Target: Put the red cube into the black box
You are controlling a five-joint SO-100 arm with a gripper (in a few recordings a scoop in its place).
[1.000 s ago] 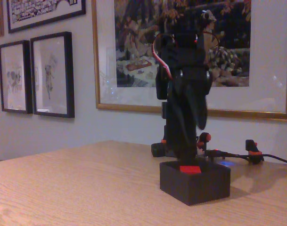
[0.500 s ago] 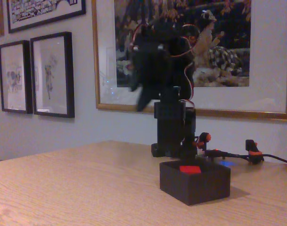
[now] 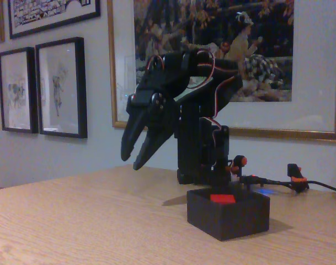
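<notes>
Fixed view, low angle across the table [image 3: 74,221], wood-grain top filling the lower half.

One black arm [image 3: 201,138] is standing at the far side, folding forward and down toward 8 o'clock from its shoulder. Its gripper [image 3: 136,157] is hanging above the table at roughly 10 o'clock from the black box, well apart from it. The jaws are parted slightly at the tips and are carrying nothing.

One black box [image 3: 228,214] is sitting on the table in front of the arm's base, open top facing up.

One red cube [image 3: 222,198] is resting inside the box, its top face showing just above the near rim, toward the back wall.

Step in hand, as judged: placement looks complete, with the cube lying in the box and the jaws empty and clear of it. Next move probably calls only for parking the arm without brushing the box.

Count: one arm, one box, one cube.
</notes>
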